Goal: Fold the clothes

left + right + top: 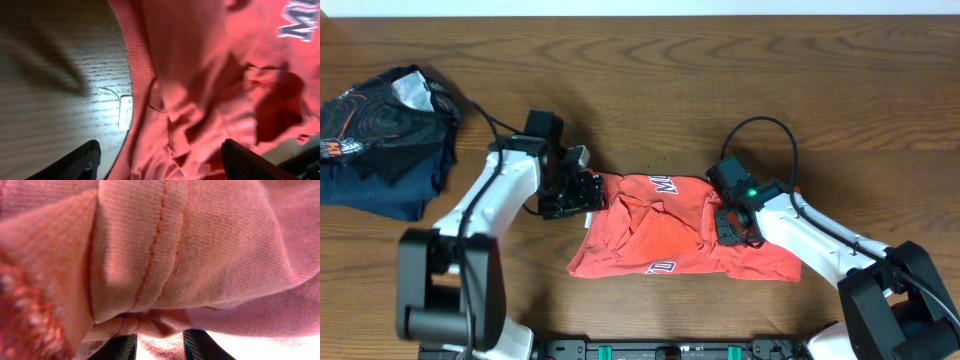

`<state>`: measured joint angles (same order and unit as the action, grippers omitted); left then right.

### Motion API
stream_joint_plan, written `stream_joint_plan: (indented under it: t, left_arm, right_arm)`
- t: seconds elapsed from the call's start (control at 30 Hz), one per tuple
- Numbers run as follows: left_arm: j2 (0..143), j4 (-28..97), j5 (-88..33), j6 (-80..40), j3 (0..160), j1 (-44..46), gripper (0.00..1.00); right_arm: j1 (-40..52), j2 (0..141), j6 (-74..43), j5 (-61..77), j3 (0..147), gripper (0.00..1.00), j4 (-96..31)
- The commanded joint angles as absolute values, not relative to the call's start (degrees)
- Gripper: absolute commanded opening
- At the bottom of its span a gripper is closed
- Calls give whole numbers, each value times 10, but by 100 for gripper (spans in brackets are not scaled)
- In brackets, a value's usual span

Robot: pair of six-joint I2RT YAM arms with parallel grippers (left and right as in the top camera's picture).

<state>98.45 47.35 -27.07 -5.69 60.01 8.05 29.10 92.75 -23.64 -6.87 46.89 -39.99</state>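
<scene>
The clothes, a coral-red T-shirt [665, 228] with white lettering, lie crumpled on the wooden table at the centre. My left gripper [588, 192] is at the shirt's upper left edge. In the left wrist view its gripper [161, 165] is open, the fingertips [82, 161] far apart, one over bare wood and one over the rumpled red cloth [200, 95]. A small white tag [126, 111] shows at the shirt's edge. My right gripper [730, 218] sits on the shirt's right side. Its wrist view shows that gripper [160, 349] part open around a fold of seamed red fabric [160, 255].
A heap of dark navy clothing [382, 140] with printed graphics lies at the table's far left. Black cables loop behind both arms. The table's front edge carries a black rail [670, 350].
</scene>
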Motion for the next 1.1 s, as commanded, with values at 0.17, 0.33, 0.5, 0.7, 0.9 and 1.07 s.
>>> stream_joint_plan:
  t: [0.17, 0.33, 0.5, 0.7, 0.9, 1.07]
  left_arm:
    - [1050, 459, -324, -21, 594, 96, 79]
    - [1080, 457, -324, -22, 594, 119, 78]
    - [1105, 451, -324, -22, 594, 148, 76]
    - [1107, 444, -317, -22, 597, 154, 31]
    - [1087, 480, -224, -45, 619, 111, 10]
    - [1056, 501, -203, -50, 634, 64, 8]
  right_arm:
    - [288, 949, -239, -66, 462, 30, -391]
    - [288, 949, -239, -66, 462, 30, -392]
    - [288, 949, -239, -66, 462, 30, -392]
    - [288, 949, -239, -66, 462, 30, -395]
    - [288, 949, -239, -66, 462, 29, -394]
    - [288, 947, -235, -66, 472, 31, -396]
